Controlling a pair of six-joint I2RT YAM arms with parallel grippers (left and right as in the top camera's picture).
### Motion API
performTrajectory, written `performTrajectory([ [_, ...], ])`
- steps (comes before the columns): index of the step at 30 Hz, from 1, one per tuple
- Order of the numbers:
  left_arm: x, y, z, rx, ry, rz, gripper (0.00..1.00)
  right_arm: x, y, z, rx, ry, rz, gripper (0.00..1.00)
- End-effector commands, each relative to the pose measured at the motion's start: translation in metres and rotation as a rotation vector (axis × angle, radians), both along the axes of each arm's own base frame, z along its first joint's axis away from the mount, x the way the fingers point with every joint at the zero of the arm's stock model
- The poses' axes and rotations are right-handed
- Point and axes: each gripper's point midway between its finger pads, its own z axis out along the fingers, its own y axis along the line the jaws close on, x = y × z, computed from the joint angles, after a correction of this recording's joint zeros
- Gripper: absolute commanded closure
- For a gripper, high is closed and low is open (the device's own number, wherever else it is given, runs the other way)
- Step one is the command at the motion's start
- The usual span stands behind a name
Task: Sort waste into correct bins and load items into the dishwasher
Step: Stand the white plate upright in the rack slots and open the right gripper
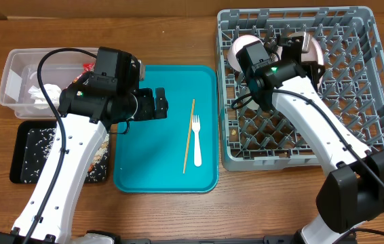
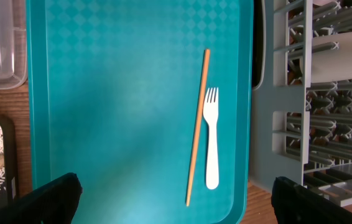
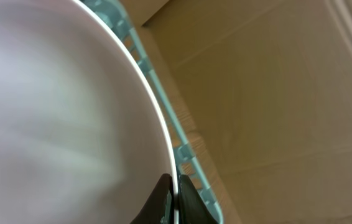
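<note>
Fingers of the right gripper (image 3: 173,198) are clenched on the thin rim of the white plate (image 3: 58,106). It is held tilted over the grey dish rack (image 1: 273,161) right of the teal tray (image 1: 144,159). The left gripper (image 1: 159,102) hangs spread wide over that tray. The fork (image 2: 211,140) and chopstick (image 2: 198,127) lie just beside each other on its right half. The left arm covers part of the clear tub (image 1: 12,64) and black tray (image 1: 15,152) to its left.
</note>
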Motion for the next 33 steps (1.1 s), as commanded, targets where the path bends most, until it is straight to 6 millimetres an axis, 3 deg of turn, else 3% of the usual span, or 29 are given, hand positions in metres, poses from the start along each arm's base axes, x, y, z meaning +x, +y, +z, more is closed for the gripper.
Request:
performTrajectory([
  [1,0.000,-0.001,0.010,-0.005,-0.031,-0.012,0.00,-0.004,-0.010,0.019,-0.096,-0.037,-0.030,0.96],
  [5,0.000,-0.001,0.010,-0.005,-0.031,-0.012,0.00,-0.005,-0.013,0.023,-0.123,-0.043,-0.039,0.96],
  [17,0.000,-0.001,0.010,-0.005,-0.031,-0.012,0.00,0.000,0.001,-0.016,0.110,0.024,0.007,0.96],
  [29,0.000,-0.001,0.010,-0.005,-0.031,-0.012,0.00,0.001,0.004,-0.049,0.151,0.019,0.017,0.96],
  [31,0.000,-0.001,0.010,-0.005,-0.031,-0.012,0.00,0.001,0.004,-0.049,0.150,0.021,0.018,0.81],
  [33,0.000,-0.001,0.010,-0.005,-0.031,-0.012,0.00,0.001,0.004,-0.049,0.149,0.023,0.019,0.46],
])
